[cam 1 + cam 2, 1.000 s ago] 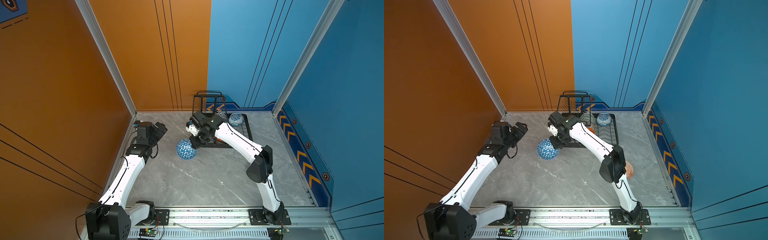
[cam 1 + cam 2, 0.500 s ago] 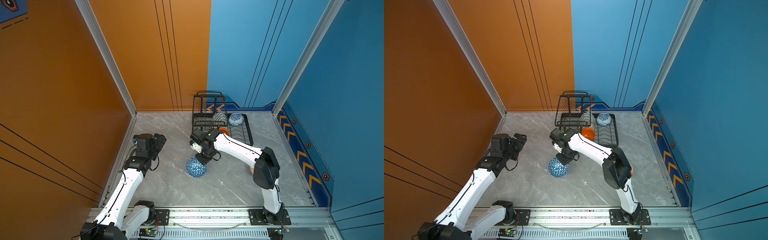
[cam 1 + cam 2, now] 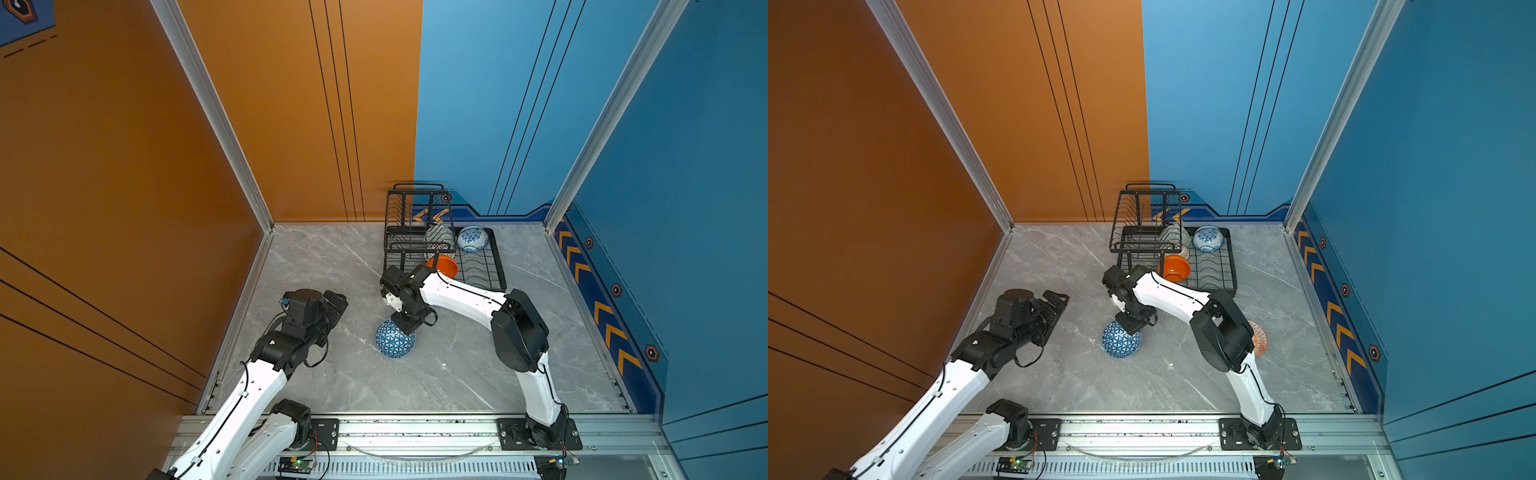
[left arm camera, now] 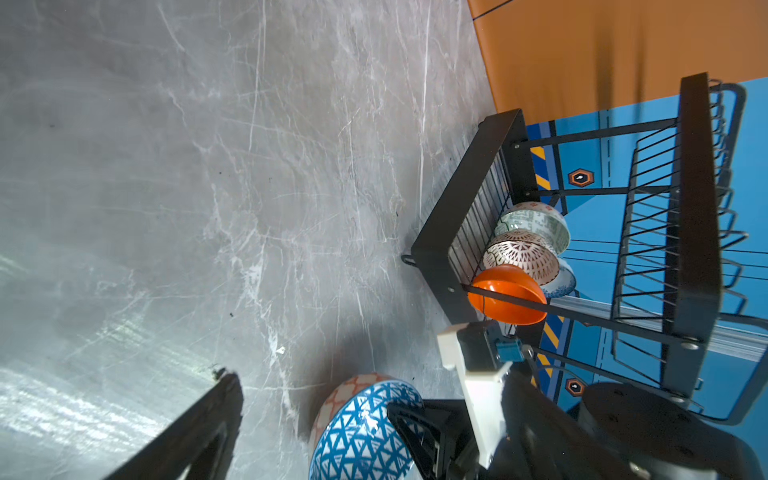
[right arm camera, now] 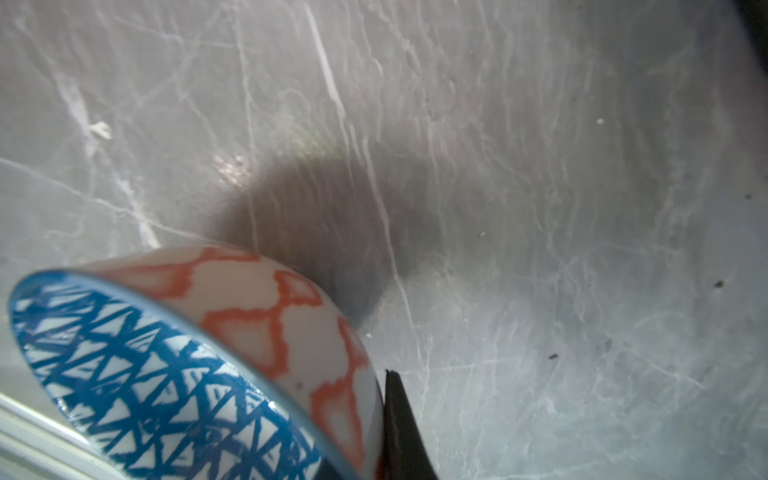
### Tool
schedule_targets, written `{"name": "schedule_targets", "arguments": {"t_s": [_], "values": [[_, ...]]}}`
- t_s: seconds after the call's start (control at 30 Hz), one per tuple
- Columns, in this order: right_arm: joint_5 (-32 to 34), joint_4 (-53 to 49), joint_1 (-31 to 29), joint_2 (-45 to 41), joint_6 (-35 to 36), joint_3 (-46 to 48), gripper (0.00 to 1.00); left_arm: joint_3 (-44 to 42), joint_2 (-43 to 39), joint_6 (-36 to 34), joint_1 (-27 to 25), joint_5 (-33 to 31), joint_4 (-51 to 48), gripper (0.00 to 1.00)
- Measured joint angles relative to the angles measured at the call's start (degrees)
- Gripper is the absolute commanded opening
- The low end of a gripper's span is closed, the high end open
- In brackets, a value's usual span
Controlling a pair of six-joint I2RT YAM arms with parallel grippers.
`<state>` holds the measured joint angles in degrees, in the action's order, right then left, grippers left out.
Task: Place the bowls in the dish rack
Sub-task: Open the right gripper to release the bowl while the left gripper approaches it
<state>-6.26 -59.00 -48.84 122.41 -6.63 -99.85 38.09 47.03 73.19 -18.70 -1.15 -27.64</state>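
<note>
1. We see the right pincer (image 3: pixel 404 327) clamped on the rim of the blue triangle bowl (image 3: pixel 394 345).
2. The left pincer (image 3: pixel 336 302) gapes wide, empty, to its left.
3. The dish rack (image 3: pixel 415 248) stands just beyond the right pincer.

dish rack (image 3: pixel 409 248): back of table (image 3: pixel 332 374), right of middle | floral bowl (image 3: pixel 472 239): rack tray, back right corner | plain bowl (image 3: pixel 444 266): tray front | lattice-patterned bowl (image 4: pixel 521 257), second patterned bowl (image 4: pixel 536 224): in tray, behind plain bowl, left of floral bowl | triangle-patterned bowl (image 3: pixel 392 343): before rack, in right gripper (image 3: pixel 405 324) | geometric-patterned bowl (image 3: pixel 1258 337): on table further right, partly hidden by right arm (image 3: pixel 1217 332)
</note>
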Motion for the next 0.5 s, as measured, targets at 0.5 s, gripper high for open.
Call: {"name": "schedule_targets", "arguments": {"t_s": [0.5], "values": [[2.93, 0.55, -0.44, 2.95, -1.46, -4.09, 0.31, -2.73, 1.29, -0.85, -0.50, 4.83, -0.94, 0.98]]}}
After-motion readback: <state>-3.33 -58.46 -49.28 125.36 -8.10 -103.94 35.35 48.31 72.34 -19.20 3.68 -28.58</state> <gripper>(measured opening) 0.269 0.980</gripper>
